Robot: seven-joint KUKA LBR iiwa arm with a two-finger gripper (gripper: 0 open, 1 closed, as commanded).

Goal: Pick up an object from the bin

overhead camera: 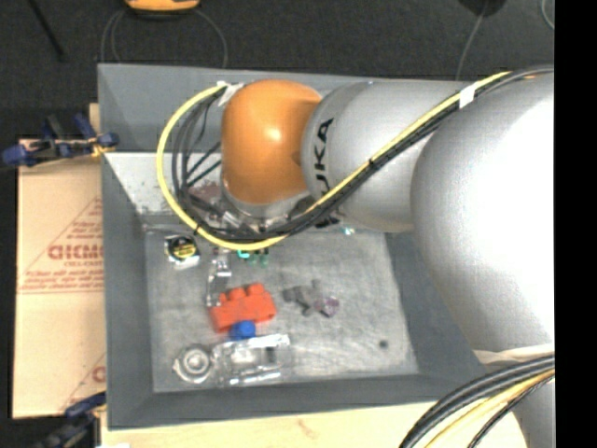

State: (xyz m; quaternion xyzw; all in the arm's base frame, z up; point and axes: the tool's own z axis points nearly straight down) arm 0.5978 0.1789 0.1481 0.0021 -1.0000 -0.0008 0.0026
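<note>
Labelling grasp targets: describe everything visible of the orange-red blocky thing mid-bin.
The orange-red blocky plastic piece lies flat on the grey metal bin's floor, left of centre. It is roughly rectangular and matte, with a bumpy top. A small blue block abuts its lower edge, with a clear plastic packet just below. The tool stands at its left edge; contact cannot be told.

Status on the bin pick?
Gripper low, at left edge of orange block, mid-bin. Block on bin floor. Blue piece, clear packet close beside it.
</note>
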